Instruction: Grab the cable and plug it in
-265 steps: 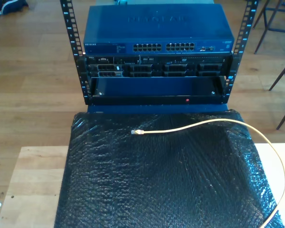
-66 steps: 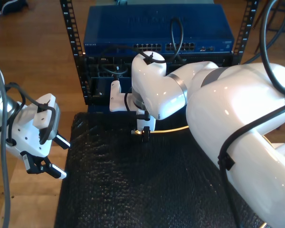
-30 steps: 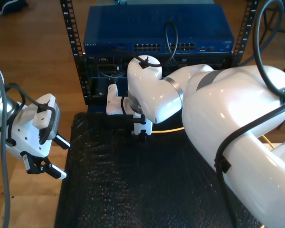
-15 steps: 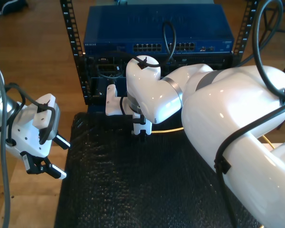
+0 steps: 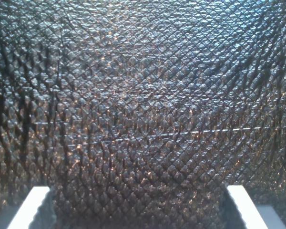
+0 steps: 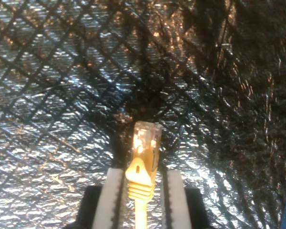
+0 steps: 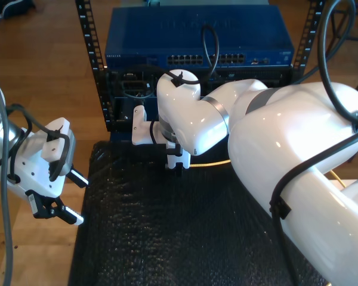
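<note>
The pale-yellow cable (image 6: 141,174) runs between the white fingers (image 6: 112,195) of my second gripper (image 6: 142,191), which is shut on it just behind the clear plug (image 6: 147,136). The plug sticks out ahead of the fingertips, just above the black mat (image 6: 62,95). In the exterior view my second gripper (image 7: 176,168) points down at the mat's far edge, and a short stretch of cable (image 7: 212,161) shows beside it. My first gripper (image 7: 77,196) hangs open at the exterior view's left, off the mat's edge. Its fingertips (image 5: 35,207) stand wide apart over the mat (image 5: 143,95).
A blue network switch (image 7: 197,36) with a row of ports (image 7: 206,59) sits in a black rack (image 7: 89,53) behind the mat (image 7: 185,238). The second arm's large white body (image 7: 298,167) covers the exterior view's right half. Black arm cables (image 7: 212,42) loop before the switch.
Both arms came into view since the earliest frame. Over the last second my second gripper edged slightly toward the exterior view's left with the cable in it. My first gripper has stayed still.
</note>
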